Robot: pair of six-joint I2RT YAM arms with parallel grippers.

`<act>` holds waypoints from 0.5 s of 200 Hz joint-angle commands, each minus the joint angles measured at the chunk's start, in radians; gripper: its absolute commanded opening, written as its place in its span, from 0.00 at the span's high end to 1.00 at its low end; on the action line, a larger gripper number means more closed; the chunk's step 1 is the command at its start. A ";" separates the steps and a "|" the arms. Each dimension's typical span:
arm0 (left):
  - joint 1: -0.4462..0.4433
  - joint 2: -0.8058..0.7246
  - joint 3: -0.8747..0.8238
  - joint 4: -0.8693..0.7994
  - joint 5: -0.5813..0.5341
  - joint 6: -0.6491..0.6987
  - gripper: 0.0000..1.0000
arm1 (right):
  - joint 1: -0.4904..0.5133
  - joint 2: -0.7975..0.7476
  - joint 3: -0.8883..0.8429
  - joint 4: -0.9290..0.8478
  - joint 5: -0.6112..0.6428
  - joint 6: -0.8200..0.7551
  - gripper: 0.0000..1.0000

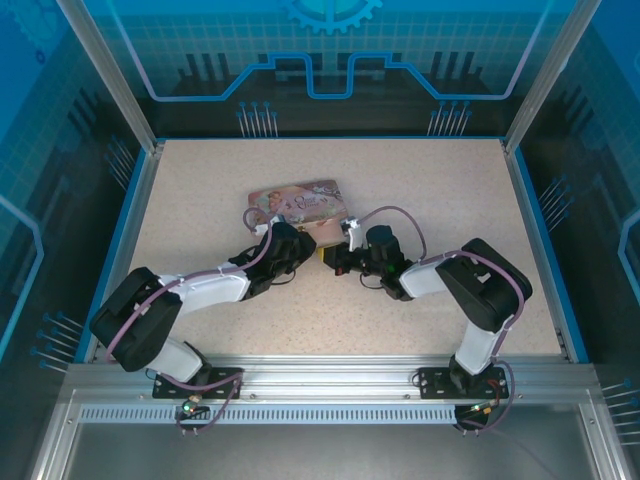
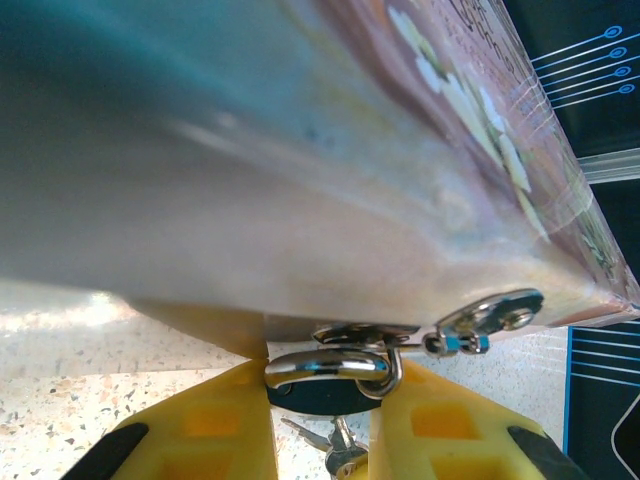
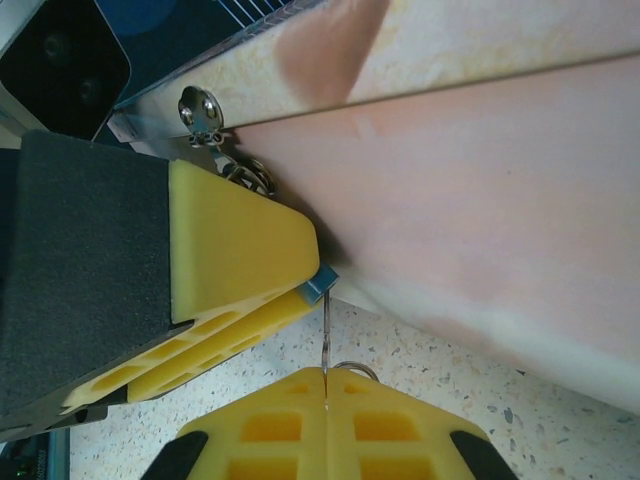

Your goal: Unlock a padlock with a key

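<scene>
The small padlock (image 2: 322,392) hangs by its silver shackle (image 2: 325,365) from the hasp (image 2: 350,335) of the pink tin (image 1: 298,204). My left gripper (image 2: 322,385) is shut on its dark body, one yellow finger on each side. In the right wrist view only a blue corner of the padlock (image 3: 322,287) shows past the left gripper's yellow fingers (image 3: 240,250). My right gripper (image 3: 326,378) is shut on the key (image 3: 326,335), a thin blade seen edge-on, its tip at the padlock's underside. In the top view both grippers, left (image 1: 316,250) and right (image 1: 334,256), meet at the tin's near edge.
A key ring with a spare key (image 2: 338,447) dangles under the padlock, and the ring (image 3: 352,367) peeks out beside my right fingers. A small silver clasp (image 2: 492,318) sits on the tin's front. The speckled table (image 1: 420,190) is framed by a blue rim and glass walls.
</scene>
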 commanded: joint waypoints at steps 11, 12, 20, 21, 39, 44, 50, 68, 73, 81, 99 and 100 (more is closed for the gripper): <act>0.001 -0.042 0.038 0.062 0.024 -0.009 1.00 | -0.009 0.024 -0.005 0.062 -0.016 0.013 1.00; 0.000 -0.042 0.038 0.062 0.025 -0.010 1.00 | -0.009 0.024 -0.005 0.062 -0.016 0.013 1.00; 0.000 -0.042 0.038 0.063 0.027 -0.013 1.00 | -0.009 0.028 -0.004 0.062 -0.019 0.013 1.00; 0.000 -0.042 0.038 0.063 0.026 -0.013 1.00 | -0.009 0.028 -0.004 0.061 -0.020 0.013 1.00; 0.000 -0.042 0.038 0.071 0.032 -0.021 1.00 | -0.009 0.034 -0.003 0.069 -0.026 0.016 1.00; 0.000 -0.042 0.038 0.074 0.033 -0.025 1.00 | -0.010 0.034 -0.005 0.071 -0.026 0.017 1.00; 0.000 -0.043 0.038 0.078 0.035 -0.027 1.00 | -0.010 0.033 -0.005 0.072 -0.026 0.017 1.00; 0.000 -0.047 0.040 0.087 0.040 -0.036 1.00 | -0.009 0.035 -0.005 0.075 -0.028 0.016 1.00; -0.001 -0.048 0.040 0.088 0.043 -0.037 1.00 | -0.010 0.035 -0.007 0.078 -0.028 0.015 1.00; 0.000 -0.049 0.043 0.088 0.045 -0.038 1.00 | -0.010 0.036 -0.008 0.080 -0.030 0.015 1.00; 0.000 -0.058 0.047 0.089 0.052 -0.045 1.00 | -0.011 0.036 -0.018 0.101 -0.030 0.016 1.00; 0.000 -0.058 0.047 0.089 0.053 -0.045 1.00 | -0.012 0.036 -0.018 0.101 -0.029 0.016 1.00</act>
